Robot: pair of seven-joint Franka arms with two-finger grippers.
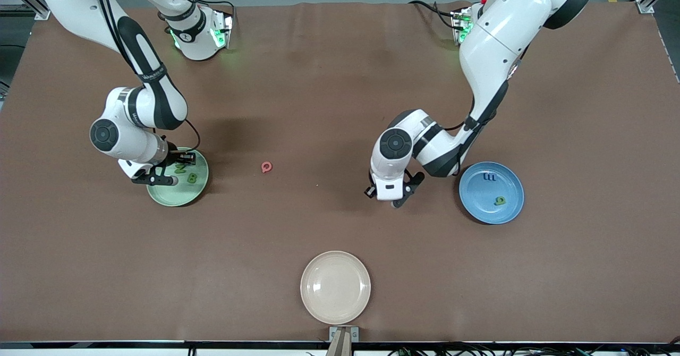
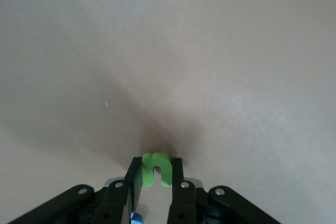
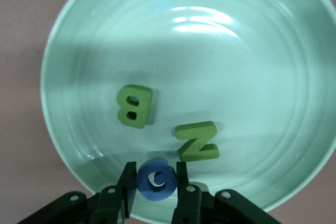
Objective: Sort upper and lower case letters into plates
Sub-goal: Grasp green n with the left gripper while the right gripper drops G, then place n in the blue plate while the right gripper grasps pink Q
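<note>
Brown desk [image 1: 340,106], three plates and two loose letters.
Pale green plate [image 1: 183,196], blue plate [image 1: 504,207], cream plate [image 1: 335,287]; red letter [image 1: 266,167] lies between green and blue.

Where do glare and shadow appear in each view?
Right wrist view: white glare streaks and a dark shadow band on the pale green plate. Left wrist view: dark shadow on the table around the green letter. Front view: soft arm shadows.

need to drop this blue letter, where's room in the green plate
Right gripper holds the blue letter over the green plate. B and N crowd the part beside it; the rest of the plate is bare.
</note>
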